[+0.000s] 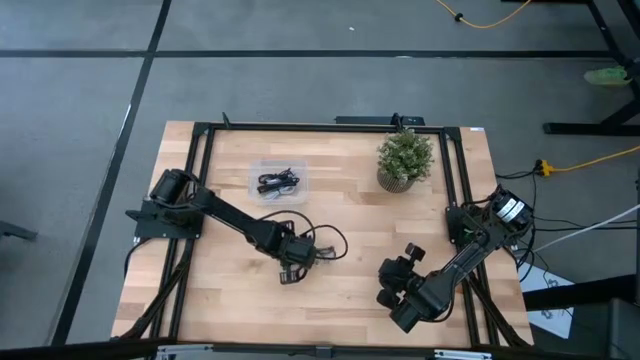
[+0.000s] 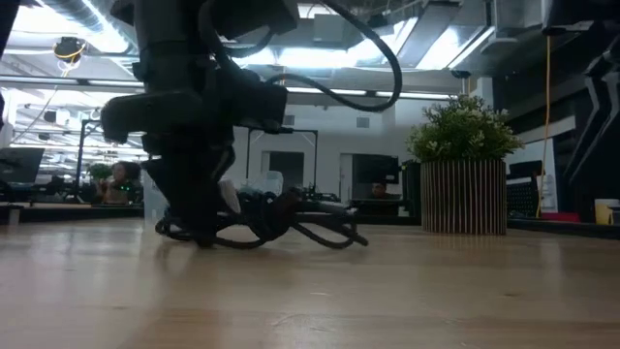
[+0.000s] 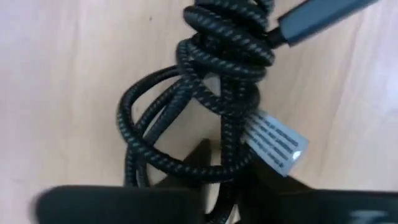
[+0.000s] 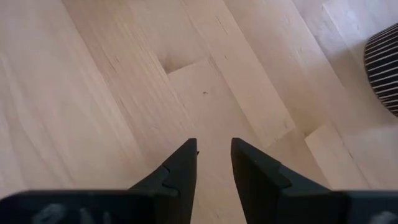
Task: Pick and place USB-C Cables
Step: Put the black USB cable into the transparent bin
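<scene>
The left gripper (image 1: 296, 268) is down on the table (image 1: 340, 210) just left of its middle, its fingers (image 3: 205, 158) closing around a black braided cable (image 3: 205, 93) that lies coiled on the wood; whether they grip it firmly cannot be told. A white printed tag (image 3: 273, 140) hangs from the coil, and a dark plug (image 3: 323, 15) pokes out at 1 o'clock from it in the wrist view. From table height the same bundle (image 2: 281, 221) sprawls under the gripper (image 2: 199, 233), loops trailing toward 3 o'clock. The right gripper (image 4: 214, 155) waits over bare wood near the table's 5 o'clock edge, fingers a little apart and holding nothing. Farther off, at 11 o'clock from the left gripper, a clear tray (image 1: 277, 180) holds more black cable (image 1: 278, 182). A potted plant (image 1: 404, 158) stands toward the back, at 1 o'clock from the table's middle.
</scene>
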`<act>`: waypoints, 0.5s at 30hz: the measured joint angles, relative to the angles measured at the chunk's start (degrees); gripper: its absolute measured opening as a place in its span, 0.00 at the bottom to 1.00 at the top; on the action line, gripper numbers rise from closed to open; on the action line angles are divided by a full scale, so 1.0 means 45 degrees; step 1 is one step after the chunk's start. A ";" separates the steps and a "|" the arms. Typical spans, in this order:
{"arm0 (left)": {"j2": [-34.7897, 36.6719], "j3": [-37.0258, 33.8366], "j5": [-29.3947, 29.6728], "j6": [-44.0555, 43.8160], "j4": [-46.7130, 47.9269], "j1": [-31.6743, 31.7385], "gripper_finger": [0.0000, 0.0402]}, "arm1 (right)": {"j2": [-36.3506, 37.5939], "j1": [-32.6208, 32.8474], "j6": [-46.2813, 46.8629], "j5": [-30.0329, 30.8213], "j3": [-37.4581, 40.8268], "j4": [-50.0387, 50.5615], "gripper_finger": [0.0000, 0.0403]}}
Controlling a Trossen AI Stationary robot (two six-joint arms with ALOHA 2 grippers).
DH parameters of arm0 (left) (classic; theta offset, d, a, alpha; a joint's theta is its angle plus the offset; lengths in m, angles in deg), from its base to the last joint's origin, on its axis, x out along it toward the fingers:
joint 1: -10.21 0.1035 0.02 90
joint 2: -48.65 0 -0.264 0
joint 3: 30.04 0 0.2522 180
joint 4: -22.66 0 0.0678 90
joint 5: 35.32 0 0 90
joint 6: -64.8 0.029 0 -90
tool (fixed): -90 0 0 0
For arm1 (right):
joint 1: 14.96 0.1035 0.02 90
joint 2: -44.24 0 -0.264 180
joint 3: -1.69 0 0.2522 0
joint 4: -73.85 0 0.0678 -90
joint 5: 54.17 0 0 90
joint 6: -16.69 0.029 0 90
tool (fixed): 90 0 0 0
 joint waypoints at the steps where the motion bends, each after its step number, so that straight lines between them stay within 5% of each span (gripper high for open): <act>1: 0.0070 0.0067 0.0044 0.0008 0.0080 -0.0011 0.07 | 0.0000 0.0000 0.0000 0.0000 0.0000 0.0002 0.26; 8: 0.1405 0.1286 0.1153 0.0826 0.0682 -0.0085 0.01 | 0.0000 -0.0005 -0.0005 0.0073 0.0000 -0.0002 0.26; 15: 0.3222 0.2614 0.4022 0.3086 0.3386 0.0657 0.00 | -0.0002 -0.0005 -0.0005 0.0083 0.0000 0.0017 0.26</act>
